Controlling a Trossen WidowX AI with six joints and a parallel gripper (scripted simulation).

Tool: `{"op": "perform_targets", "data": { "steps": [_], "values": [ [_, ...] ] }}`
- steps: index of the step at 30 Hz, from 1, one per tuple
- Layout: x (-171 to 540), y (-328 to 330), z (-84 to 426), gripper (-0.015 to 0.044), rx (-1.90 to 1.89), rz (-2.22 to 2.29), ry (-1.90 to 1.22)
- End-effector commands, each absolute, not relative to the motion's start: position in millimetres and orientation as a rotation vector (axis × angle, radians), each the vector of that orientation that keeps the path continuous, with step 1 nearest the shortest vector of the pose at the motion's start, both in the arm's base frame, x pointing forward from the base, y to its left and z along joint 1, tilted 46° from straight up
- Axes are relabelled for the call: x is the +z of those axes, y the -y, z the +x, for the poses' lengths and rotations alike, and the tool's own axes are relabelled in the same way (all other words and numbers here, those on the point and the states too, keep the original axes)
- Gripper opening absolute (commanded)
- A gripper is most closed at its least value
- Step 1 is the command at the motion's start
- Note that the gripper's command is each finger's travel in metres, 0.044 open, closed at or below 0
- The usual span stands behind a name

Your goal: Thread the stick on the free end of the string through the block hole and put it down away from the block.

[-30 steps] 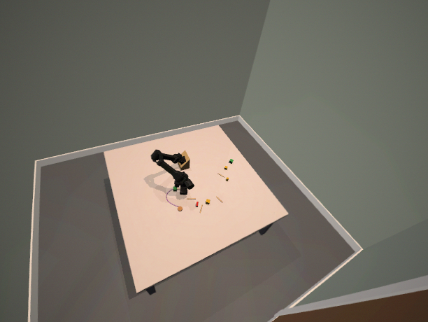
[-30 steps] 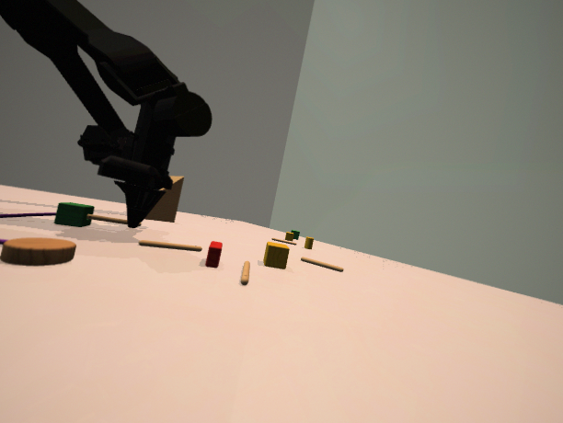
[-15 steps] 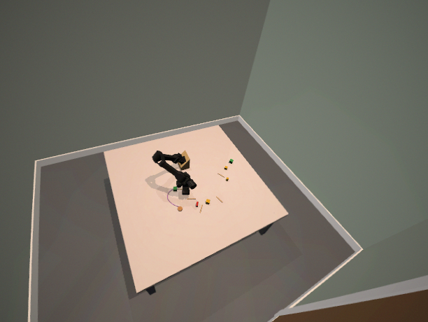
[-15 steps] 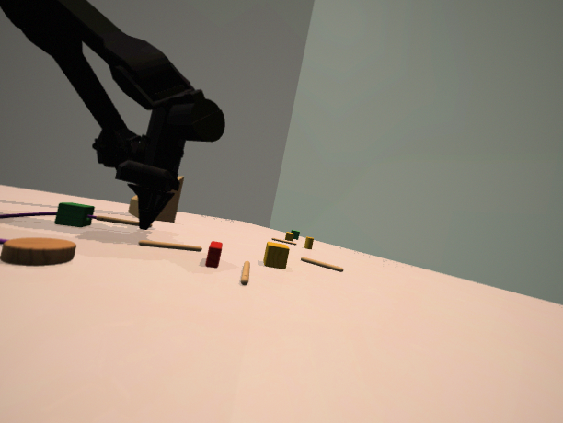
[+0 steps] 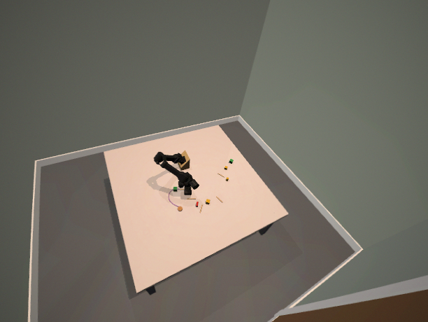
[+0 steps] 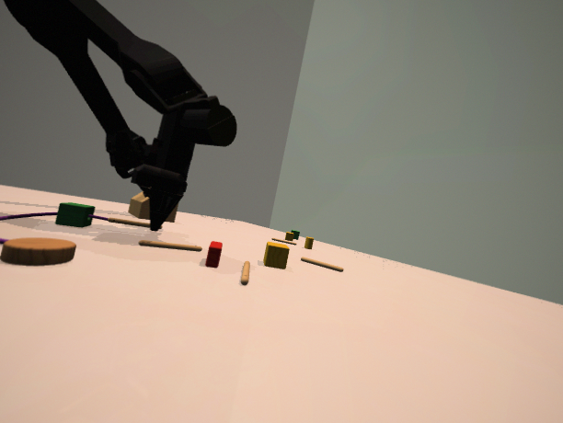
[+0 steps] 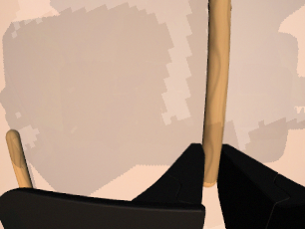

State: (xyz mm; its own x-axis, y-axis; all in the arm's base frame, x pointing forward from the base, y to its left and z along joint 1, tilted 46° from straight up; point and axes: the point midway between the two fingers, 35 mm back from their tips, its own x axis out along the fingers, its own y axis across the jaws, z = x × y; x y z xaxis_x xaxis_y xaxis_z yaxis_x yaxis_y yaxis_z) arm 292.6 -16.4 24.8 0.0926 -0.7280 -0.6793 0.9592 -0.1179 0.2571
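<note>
The thin wooden stick (image 6: 126,222) (image 7: 216,75) was grasped by the black tool (image 5: 187,190) (image 6: 156,227) (image 7: 207,153) — purple string (image 5: 169,198) (image 6: 98,217) was passed through the green wooden block (image 5: 175,189) (image 6: 74,214).

Setting: robot test area; type of premises not determinable. A black arm (image 5: 171,170) (image 6: 152,64) stands over a pale table (image 5: 210,224) (image 6: 322,345), between plain grey-green walls (image 5: 332,122) (image 6: 437,115) beyond the gripper (image 5: 187,192) (image 6: 156,228) (image 7: 207,153).
</note>
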Motion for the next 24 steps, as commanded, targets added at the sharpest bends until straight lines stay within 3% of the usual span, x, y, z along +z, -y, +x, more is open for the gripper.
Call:
{"op": "perform_targets", "data": {
  "steps": [1, 24],
  "values": [
    [22.4, 11.3, 295.1, 0.0, -1.488, 0.828, -0.366],
    [-4.1, 3.4, 295.2, 0.0, -1.434, 0.808, -0.36]
  ]
}}
